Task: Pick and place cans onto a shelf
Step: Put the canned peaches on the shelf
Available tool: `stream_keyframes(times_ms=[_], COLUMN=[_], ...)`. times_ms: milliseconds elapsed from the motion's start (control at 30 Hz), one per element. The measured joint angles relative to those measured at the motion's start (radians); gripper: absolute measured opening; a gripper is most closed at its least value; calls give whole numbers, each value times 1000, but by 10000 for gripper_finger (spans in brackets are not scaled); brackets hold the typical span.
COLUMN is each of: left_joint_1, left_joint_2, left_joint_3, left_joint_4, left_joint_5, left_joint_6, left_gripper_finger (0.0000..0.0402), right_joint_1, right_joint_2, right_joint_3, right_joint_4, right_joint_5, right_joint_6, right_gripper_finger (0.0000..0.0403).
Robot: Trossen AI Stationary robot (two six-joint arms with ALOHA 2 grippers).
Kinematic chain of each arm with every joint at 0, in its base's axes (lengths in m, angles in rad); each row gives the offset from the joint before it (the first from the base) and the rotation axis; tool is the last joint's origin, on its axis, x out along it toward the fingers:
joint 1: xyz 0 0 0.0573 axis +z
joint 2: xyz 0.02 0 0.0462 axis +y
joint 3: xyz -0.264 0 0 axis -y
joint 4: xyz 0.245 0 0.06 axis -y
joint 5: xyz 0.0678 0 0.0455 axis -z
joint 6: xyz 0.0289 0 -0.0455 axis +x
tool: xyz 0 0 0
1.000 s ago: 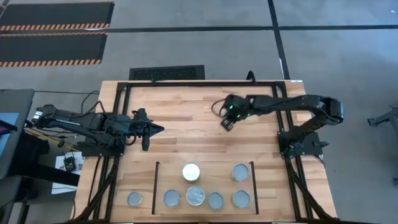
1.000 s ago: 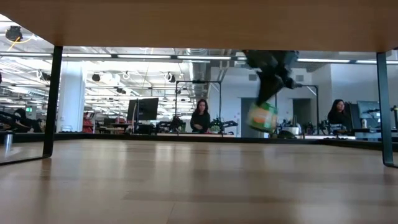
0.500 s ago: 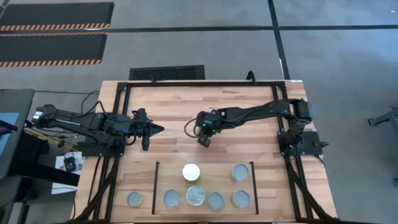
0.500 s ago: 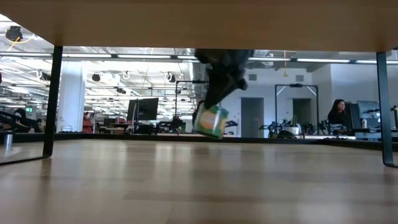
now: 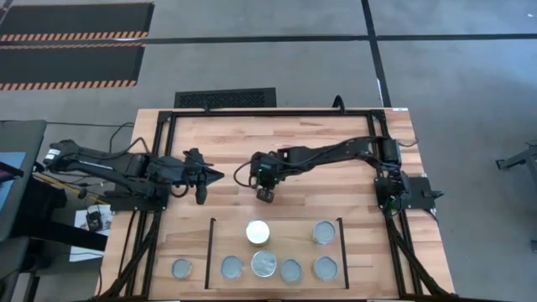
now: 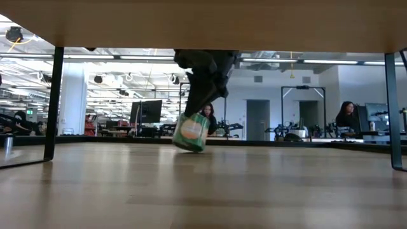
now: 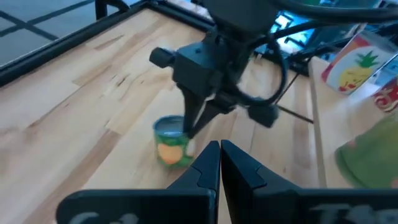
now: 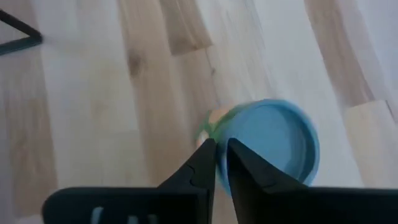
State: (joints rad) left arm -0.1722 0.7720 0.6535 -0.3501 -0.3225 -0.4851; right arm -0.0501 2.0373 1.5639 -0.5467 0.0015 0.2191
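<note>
Right gripper point(image 6: 194, 124) jaws nearly closed, pinching tilted green-label can point(image 6: 190, 133) by its rim above the table point(image 5: 336, 201); weak grip, could slip and roll.

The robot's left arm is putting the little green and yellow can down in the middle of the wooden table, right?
Not quite: it is the right arm. The high view shows the right gripper reaching over to the middle of the light wooden table with the small green and yellow can, tilted just at the tabletop. The left gripper waits beside it, shut and holding nothing.
</note>
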Motion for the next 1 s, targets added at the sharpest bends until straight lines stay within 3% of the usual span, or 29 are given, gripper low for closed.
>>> stream_keyframes(times_ms=[433, 600, 733, 1000], left_joint_1=[0, 22, 60, 128], left_joint_2=[149, 164, 170, 268], left_joint_3=[0, -4, -53, -113], left_joint_4=[34, 50, 178, 337], left_joint_5=[3, 56, 136, 251], left_joint_6=[70, 114, 139, 230], left_gripper_finger=[0, 0, 0, 0], right_joint_1=[25, 52, 43, 75], right_joint_2=[-32, -158, -299, -587], right_joint_3=[0, 1, -1, 0], right_joint_4=[-4, -145, -278, -287], right_joint_5=[-7, 14, 28, 88], right_joint_6=[-17, -119, -126, -9], right_gripper_finger=[110, 63, 10, 8])
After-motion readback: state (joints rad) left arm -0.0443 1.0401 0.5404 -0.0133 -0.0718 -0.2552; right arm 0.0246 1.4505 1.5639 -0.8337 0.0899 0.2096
